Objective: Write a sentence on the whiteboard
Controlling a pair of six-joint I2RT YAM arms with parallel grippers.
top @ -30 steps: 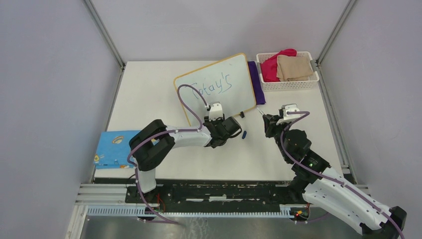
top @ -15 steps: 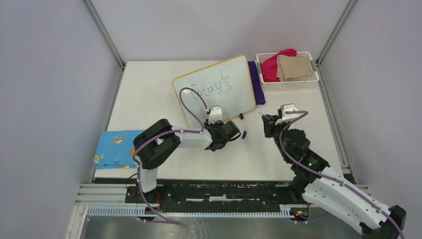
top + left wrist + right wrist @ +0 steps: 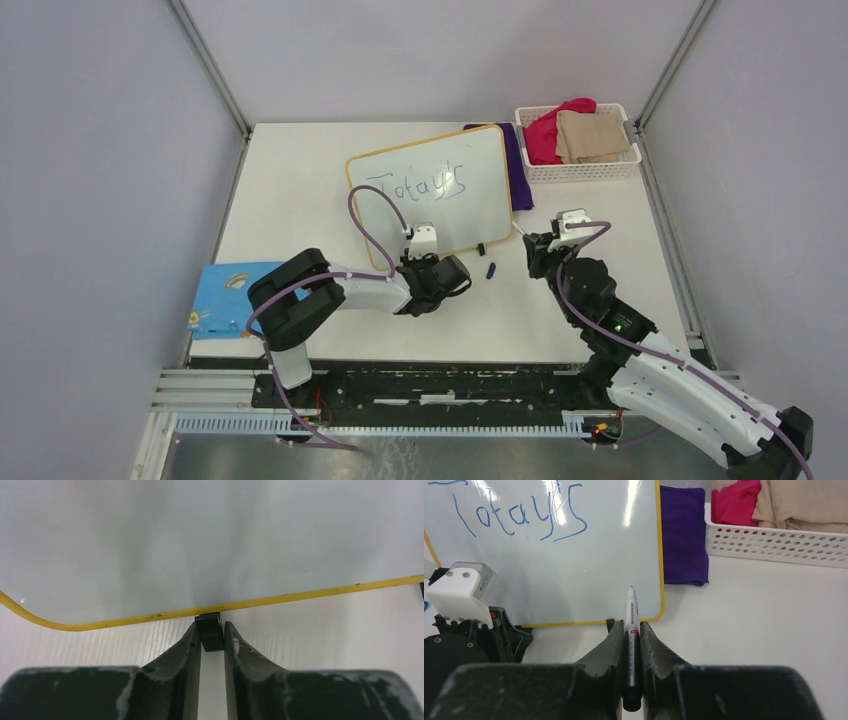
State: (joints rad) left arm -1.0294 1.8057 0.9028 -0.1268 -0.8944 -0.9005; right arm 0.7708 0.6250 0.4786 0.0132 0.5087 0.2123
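Note:
The whiteboard (image 3: pixel 430 190) stands leaning back on the table, white with a yellow frame, and carries the blue handwritten word "Today's" (image 3: pixel 420 183) in one line. My left gripper (image 3: pixel 438 266) is at its near edge, shut on one black foot (image 3: pixel 209 634) of the board, with both fingers pressed against it. My right gripper (image 3: pixel 531 247) is just off the board's near right corner, shut on a white marker (image 3: pixel 632 630) whose tip points at that corner. In the right wrist view the writing (image 3: pixel 519 515) sits on the board (image 3: pixel 574 570) at the upper left.
A small blue cap (image 3: pixel 491 269) lies on the table between the grippers. A purple cloth (image 3: pixel 517 165) sits against the board's right edge, and a white basket (image 3: pixel 600 165) with pink and tan cloths stands at the back right. A blue booklet (image 3: pixel 225 295) lies at the near left.
My left gripper has shut on the board's black foot and drawn back to the near left. The board has turned more square to the table. The right gripper has barely moved.

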